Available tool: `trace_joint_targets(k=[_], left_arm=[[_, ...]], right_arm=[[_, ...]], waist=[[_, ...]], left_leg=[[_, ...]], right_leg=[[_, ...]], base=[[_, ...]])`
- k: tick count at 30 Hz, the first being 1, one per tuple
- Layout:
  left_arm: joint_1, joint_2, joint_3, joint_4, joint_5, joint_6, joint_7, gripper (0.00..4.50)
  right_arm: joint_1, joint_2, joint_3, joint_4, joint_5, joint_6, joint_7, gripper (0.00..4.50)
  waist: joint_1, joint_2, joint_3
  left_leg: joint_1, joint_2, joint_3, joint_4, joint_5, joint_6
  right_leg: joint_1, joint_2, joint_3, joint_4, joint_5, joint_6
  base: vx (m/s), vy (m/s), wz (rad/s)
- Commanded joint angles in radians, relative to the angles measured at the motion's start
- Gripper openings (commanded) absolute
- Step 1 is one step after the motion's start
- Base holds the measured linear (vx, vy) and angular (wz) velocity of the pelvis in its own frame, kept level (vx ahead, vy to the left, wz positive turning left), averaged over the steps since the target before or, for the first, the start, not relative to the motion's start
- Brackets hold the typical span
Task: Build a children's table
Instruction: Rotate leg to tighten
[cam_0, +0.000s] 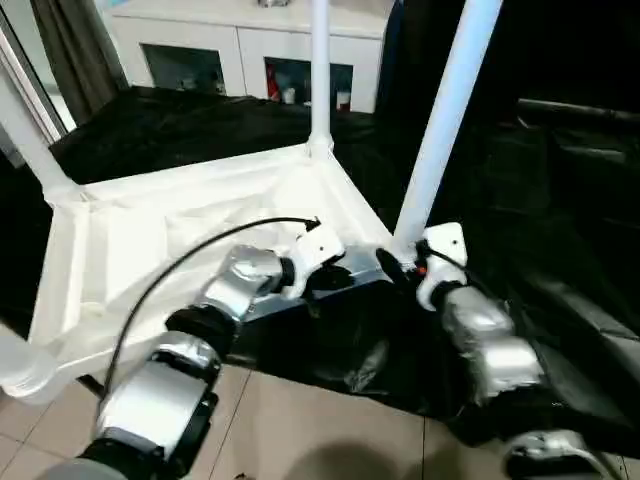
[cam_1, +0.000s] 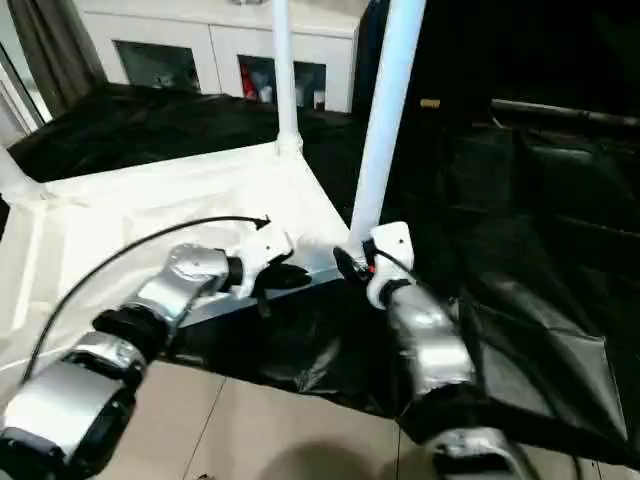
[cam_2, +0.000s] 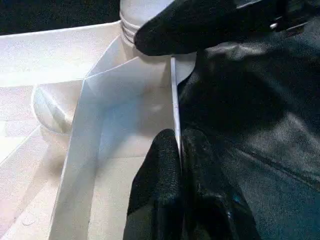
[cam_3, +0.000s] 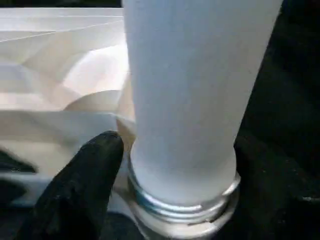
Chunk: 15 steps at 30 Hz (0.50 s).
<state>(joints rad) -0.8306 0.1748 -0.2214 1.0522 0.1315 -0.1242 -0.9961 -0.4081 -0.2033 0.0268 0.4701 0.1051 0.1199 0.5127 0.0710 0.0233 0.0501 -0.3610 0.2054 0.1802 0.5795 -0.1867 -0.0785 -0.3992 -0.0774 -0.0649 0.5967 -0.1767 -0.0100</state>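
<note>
At table rim (cam_2: 174, 95), left claw (cam_2: 180, 150) pinching, right claw (cam_3: 170, 165) around leg (cam_3: 190, 90)

Left forearm (cam_0: 160, 395): silver shell segments, black joint bands. Black cable (cam_0: 190, 258) loops along it to white wrist housing (cam_0: 318, 250). Right forearm (cam_0: 490, 350): same silver, white wrist block, small red-orange spot. Fingers (cam_2: 170, 190) matte black, rounded.

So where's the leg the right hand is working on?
That leg stands upright in the tabletop's near right corner socket, between the right hand and the left hand, which pinches the tabletop's rim beside it.
</note>
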Motion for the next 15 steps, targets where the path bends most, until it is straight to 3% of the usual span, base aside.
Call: trace_joint_targets(k=[1,3,4,6,7,9,11,15], left_arm=[[-0.002,0.030,-0.009,-0.017,0.000,-0.024,-0.073,0.00],[0.006,0.080,-0.017,-0.031,-0.007,-0.057,-0.168,0.00],[0.015,0.105,-0.015,-0.046,-0.029,-0.061,-0.252,0.00],[0.016,0.112,-0.013,-0.050,-0.038,-0.052,-0.282,0.00],[0.024,0.128,-0.012,-0.070,-0.059,-0.029,-0.346,0.00],[0.031,0.139,-0.013,-0.088,-0.070,-0.009,-0.380,0.00],[0.046,0.158,-0.018,-0.119,-0.085,0.012,-0.427,0.00],[0.052,0.158,-0.021,-0.123,-0.086,0.006,-0.435,0.00]], right_arm=[[0.014,-0.036,0.049,-0.088,0.043,0.023,0.148,3.95],[0.047,-0.124,0.081,-0.168,0.076,0.053,0.318,3.95],[0.055,-0.165,0.092,-0.184,0.080,0.049,0.391,3.95],[0.055,-0.180,0.096,-0.184,0.081,0.049,0.416,3.95],[0.053,-0.202,0.105,-0.185,0.091,0.058,0.460,3.95],[0.049,-0.212,0.114,-0.183,0.091,0.062,0.478,3.95],[0.038,-0.230,0.138,-0.178,0.082,0.061,0.509,3.95],[0.030,-0.233,0.150,-0.172,0.073,0.067,0.516,3.69]], waist=[[0.006,-0.012,-0.075],[0.012,-0.013,-0.074],[0.010,-0.014,-0.073],[0.011,-0.019,-0.070],[0.015,-0.018,-0.068],[0.021,-0.018,-0.067],[0.025,-0.010,-0.068],[0.026,-0.018,-0.066]], left_leg=[[-0.002,0.019,-0.006,-0.053,-0.089,0.100],[-0.005,0.023,-0.003,-0.049,-0.073,0.138],[-0.006,0.024,-0.002,-0.048,-0.080,0.143],[-0.003,0.026,-0.001,-0.050,-0.110,0.134],[0.004,0.030,0.001,-0.053,-0.137,0.114],[0.004,0.032,0.001,-0.054,-0.140,0.103],[0.008,0.035,0.001,-0.055,-0.142,0.087],[0.004,0.030,0.001,-0.055,-0.145,0.077]], right_leg=[[0.068,-0.061,0.043,-0.049,-0.012,-0.240],[0.066,-0.060,0.039,-0.044,0.036,-0.257],[0.062,-0.060,0.038,-0.043,0.033,-0.261],[0.058,-0.062,0.037,-0.048,-0.018,-0.269],[0.053,-0.064,0.038,-0.052,-0.077,-0.275],[0.052,-0.065,0.040,-0.052,-0.092,-0.277],[0.048,-0.065,0.041,-0.048,-0.079,-0.285],[0.053,-0.066,0.042,-0.050,-0.089,-0.271]], base=[[0.000,0.000,0.00],[0.000,0.000,0.00],[0.000,0.000,0.00],[0.000,0.000,0.00],[0.000,0.000,0.00],[0.000,0.000,0.00],[0.000,0.000,0.00],[0.000,0.000,0.00]])
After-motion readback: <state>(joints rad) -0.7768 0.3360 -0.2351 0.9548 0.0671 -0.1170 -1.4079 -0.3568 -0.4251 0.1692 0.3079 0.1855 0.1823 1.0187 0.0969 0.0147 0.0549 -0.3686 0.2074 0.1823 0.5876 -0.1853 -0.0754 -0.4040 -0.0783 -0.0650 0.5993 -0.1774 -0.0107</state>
